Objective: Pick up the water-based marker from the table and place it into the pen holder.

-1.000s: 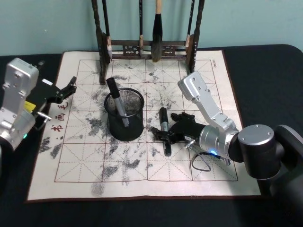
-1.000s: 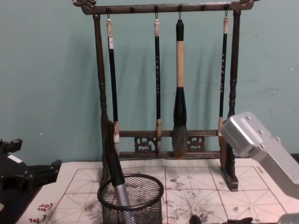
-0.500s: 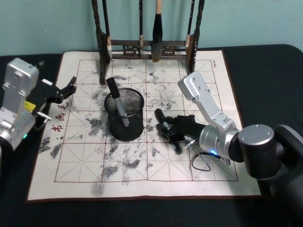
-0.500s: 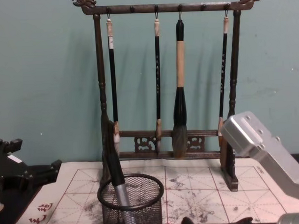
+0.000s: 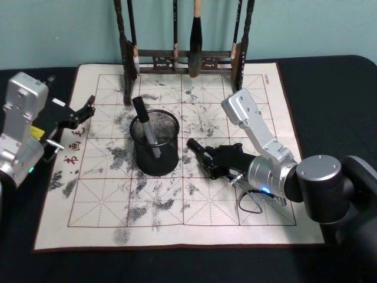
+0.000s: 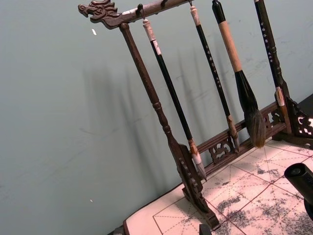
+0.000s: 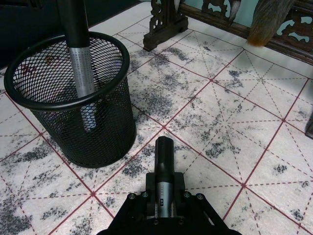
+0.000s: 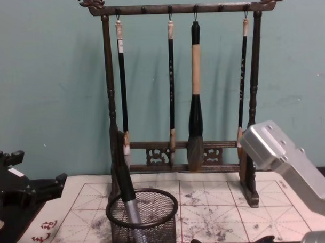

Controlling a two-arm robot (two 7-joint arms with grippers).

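The right gripper (image 5: pixel 207 160) is reaching in low over the white mat (image 5: pixel 177 200) on the black worktop (image 5: pixel 330 88). Its jaws are squeezing shut on the water-based marker (image 5: pixel 197 150), holding it around its grey middle. The marker's black end is sticking out in front of the jaws and pointing toward the pen holder (image 5: pixel 154 162). The marker is sitting just to the right of the pen holder, near it but not touching it. I cannot tell if the marker is touching the mat.

In the right wrist view, the right gripper (image 7: pixel 164 208) is holding the marker (image 7: pixel 164 156), and the mesh pen holder (image 7: pixel 98 132) is standing upright just ahead. Another marker (image 7: pixel 78 44) is leaning inside the pen holder, with its black top poking up over the rim.

The left gripper (image 5: pixel 85 109) is waiting at the left edge of the mat, well apart from the pen holder. Its jaws are standing open and holding nothing.

A tall wooden brush rack (image 5: pixel 182 59) is standing at the back of the mat, with brushes hanging from it.
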